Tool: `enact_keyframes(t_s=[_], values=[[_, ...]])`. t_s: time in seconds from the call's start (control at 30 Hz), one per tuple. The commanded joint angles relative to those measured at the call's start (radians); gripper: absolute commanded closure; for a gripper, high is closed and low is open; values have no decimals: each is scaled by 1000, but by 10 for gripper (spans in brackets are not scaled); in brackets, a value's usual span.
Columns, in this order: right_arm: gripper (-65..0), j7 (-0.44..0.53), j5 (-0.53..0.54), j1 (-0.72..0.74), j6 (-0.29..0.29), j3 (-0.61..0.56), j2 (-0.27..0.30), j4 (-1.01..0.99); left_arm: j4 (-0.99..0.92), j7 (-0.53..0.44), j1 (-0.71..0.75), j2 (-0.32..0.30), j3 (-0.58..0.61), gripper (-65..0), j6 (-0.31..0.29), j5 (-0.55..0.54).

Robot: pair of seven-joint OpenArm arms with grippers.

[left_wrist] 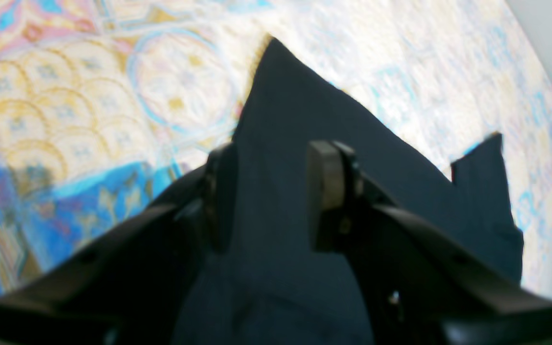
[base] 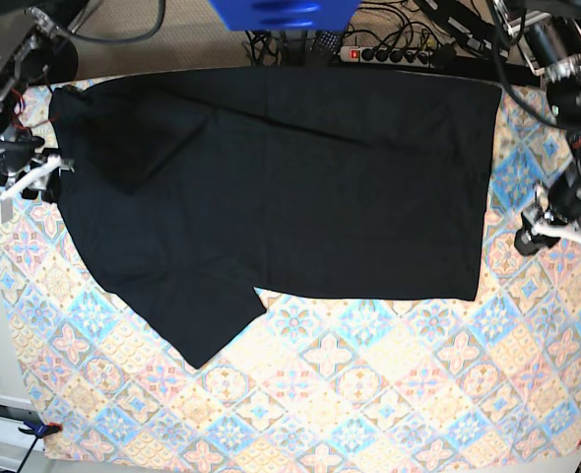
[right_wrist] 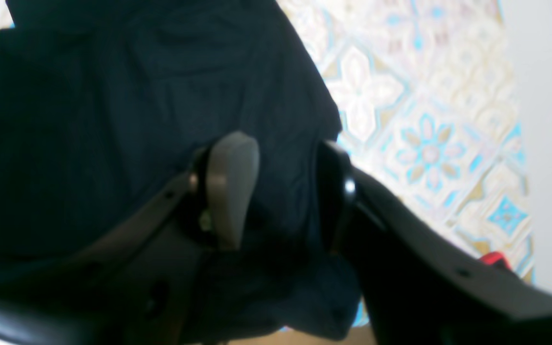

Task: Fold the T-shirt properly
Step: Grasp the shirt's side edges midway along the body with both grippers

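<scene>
T-shirt (base: 300,187): black, spread flat on patterned tablecloth (base: 369,394), filling its upper half; one sleeve points toward 7 o'clock. Left gripper (left_wrist: 271,191): jaws parted, cloth seen between them, no grasp. Right gripper (right_wrist: 276,191): jaws parted over the shirt at 9 o'clock, nothing pinched.

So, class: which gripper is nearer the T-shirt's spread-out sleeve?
Right. The right gripper sits at the T-shirt edge above that sleeve; the left gripper is beyond the hem.
</scene>
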Motion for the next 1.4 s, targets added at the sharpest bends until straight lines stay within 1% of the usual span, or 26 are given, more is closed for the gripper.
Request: enact_keyframes(t_s=[0.0,0.07,0.13,0.23,0.33,0.47,0.63,0.73,0.83,0.9,0.97,1.13,1.3,1.37], values=[[-241,24,3,31,4,-19,18,17,-27,-11,-55,-29,15,-241,-6,0],[-241,25,-29,59,6,-61,15,8,-106,-29,-128,-43,68,-241,-6,38],[-241,28,-63,88,6,-96,15,-6,-162,-68,-184,-53,119,-241,-6,81],[-241,30,-106,134,6,-142,13,-49,-257,-108,-270,-53,187,-241,-6,147],[-241,37,-113,169,6,-167,13,-104,-355,-154,-342,-50,243,-241,-6,190],[-241,50,-117,200,7,-168,13,-170,-521,-241,-413,-41,299,-241,-6,216],[-241,50,-118,206,7,-167,12,-198,-697,-356,-476,-34,381,-241,-6,268],[-241,50,-118,211,7,-167,12,-200,-794,-408,-499,-30,414,-241,-6,265],[-241,50,-118,211,7,-167,12,-203,-849,-445,-511,-1,420,-242,-6,273],[-241,50,-118,211,7,-167,12,-203,-854,-459,-508,5,421,-243,-7,275],[-241,50,-118,211,7,-167,12,-203,-855,-467,-505,26,421,-243,-7,279],[-241,50,-115,211,7,-167,12,-201,-878,-468,-505,79,421,-242,-7,351],[-241,50,-115,211,7,-163,12,-203,-881,-454,-487,109,421,-239,-9,357],[-241,50,-115,211,7,-163,12,-203,-858,-436,-471,112,421,-213,-12,356]])
